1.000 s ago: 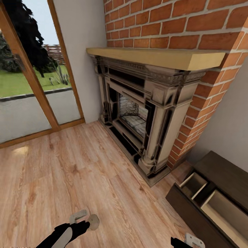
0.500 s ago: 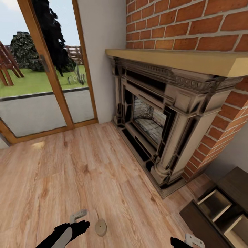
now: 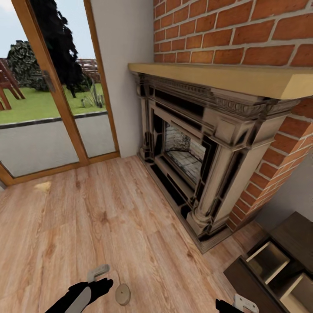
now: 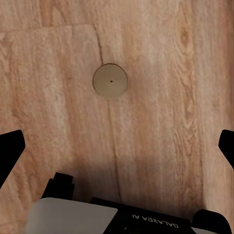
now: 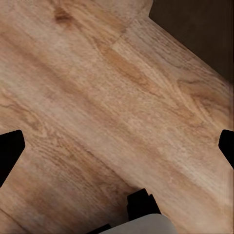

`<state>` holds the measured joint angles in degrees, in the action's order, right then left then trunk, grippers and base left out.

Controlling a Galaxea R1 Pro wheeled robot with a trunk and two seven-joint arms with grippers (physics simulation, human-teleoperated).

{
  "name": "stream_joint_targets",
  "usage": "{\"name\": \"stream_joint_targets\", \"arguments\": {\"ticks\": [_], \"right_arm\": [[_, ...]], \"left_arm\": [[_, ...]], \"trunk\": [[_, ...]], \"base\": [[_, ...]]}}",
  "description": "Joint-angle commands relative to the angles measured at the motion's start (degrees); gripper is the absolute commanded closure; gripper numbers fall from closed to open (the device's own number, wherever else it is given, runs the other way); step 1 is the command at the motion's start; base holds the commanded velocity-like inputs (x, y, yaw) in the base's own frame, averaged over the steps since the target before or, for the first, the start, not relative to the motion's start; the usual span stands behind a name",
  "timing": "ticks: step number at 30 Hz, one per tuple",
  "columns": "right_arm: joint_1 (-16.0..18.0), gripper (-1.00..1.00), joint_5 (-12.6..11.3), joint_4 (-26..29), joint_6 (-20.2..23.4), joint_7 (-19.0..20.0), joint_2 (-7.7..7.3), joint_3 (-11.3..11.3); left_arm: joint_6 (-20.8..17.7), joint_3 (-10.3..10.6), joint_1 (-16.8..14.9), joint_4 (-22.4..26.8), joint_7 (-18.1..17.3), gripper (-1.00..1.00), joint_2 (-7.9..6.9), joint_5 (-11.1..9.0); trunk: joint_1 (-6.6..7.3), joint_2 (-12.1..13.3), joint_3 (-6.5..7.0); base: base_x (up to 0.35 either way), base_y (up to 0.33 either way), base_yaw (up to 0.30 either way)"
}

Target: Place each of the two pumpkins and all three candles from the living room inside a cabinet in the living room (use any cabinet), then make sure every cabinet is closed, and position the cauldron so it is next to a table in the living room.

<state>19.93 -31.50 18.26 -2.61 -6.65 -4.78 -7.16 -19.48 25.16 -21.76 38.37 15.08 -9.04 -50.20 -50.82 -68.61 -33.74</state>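
A small pale disc [image 4: 110, 81] with a dark dot at its centre lies flat on the wooden floor [image 3: 87, 226]; it reads as one of the candles seen from above, though that is a judgement from its shape. In the left wrist view it sits ahead of the left end effector [image 4: 117, 146], roughly on the line between the two dark fingertips at the picture's edges, which stand wide apart with nothing between them. In the head view the same disc [image 3: 123, 294] lies just beside the left end effector [image 3: 98, 280], on its inner side. The right end effector [image 5: 117, 146] is likewise spread wide and empty over bare boards, with a dark corner of the cabinet beyond it. The cabinet [image 3: 300, 226] stands out past the right end effector, at the foot of the brick fireplace [image 3: 195, 152], with open pale-lined compartments facing up. The step in hand appears to be fetching the candle. To do it well, the base should settle first, then the left end effector should descend straight over the disc, keeping it centred. Since the candle is low and flat, the fingertips must reach nearly to the floor before closing, or they may skid over the top and push it away.
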Motion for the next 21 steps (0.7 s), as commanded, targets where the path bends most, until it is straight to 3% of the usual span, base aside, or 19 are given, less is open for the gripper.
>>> {"name": "stream_joint_targets", "arguments": {"ticks": [1, 12, 21], "right_arm": [[0.03, -1.0, -0.58, 0.02, -0.2, -0.29, -0.05, -0.49], [0.03, -1.0, -0.58, 0.02, -0.2, -0.21, -0.05, -0.49], [0.03, -1.0, -0.58, 0.02, -0.25, -0.13, -0.05, -0.57]], "left_arm": [[-0.04, 0.36, -0.04, 0.15, 0.57, -1.0, -0.09, -0.6], [-0.04, 0.33, -0.04, 0.17, 0.57, -1.0, -0.1, -0.6], [-0.04, 0.34, -0.04, 0.16, 0.57, -1.0, -0.1, -0.6]], "trunk": [[0.0, -0.03, -0.05], [0.0, -0.03, -0.05], [0.0, -0.03, -0.05]], "base": [[0.009, -0.001, -0.001], [0.124, 0.076, 0.0], [0.176, -0.027, 0.0]]}}
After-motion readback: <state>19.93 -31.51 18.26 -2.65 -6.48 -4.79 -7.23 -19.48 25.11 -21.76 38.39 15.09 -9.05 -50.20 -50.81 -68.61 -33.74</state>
